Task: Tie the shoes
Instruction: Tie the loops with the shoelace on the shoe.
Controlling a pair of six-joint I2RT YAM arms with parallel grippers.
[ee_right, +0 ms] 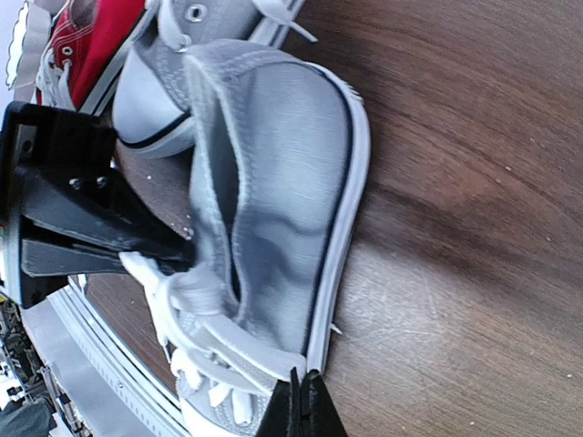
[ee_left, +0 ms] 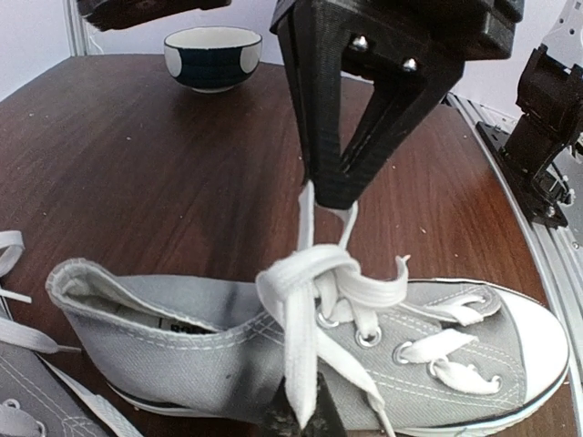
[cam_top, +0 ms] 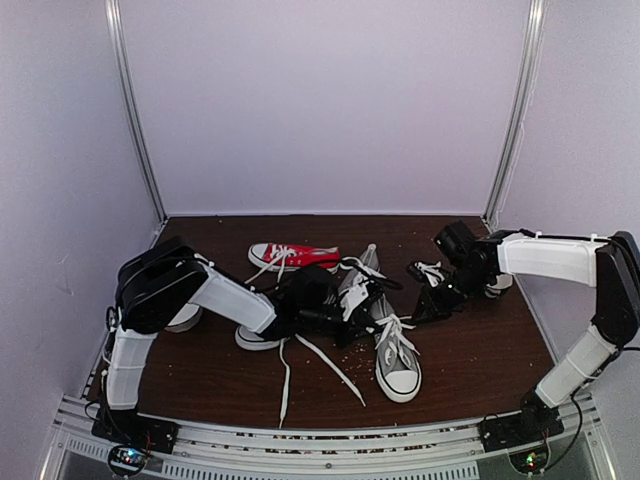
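step: cinch knot [ee_left: 314, 273] | left gripper [ee_left: 301, 414] clamps lace [ee_left: 296, 355] at 9 o'clock | right gripper [ee_left: 330, 193] clamps lace at 3 | opposed, likely tensioning shoe [ee_left: 164, 350]

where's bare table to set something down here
Front right, the table is bare between the grey shoe and the right arm; front left too, between the loose lace and the left arm. The middle is crowded with shoes and laces.

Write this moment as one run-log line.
task: tie shoes | left gripper: shut on lace | right gripper: shut on lace | grey sneaker: lace in a bow, being pulled tight
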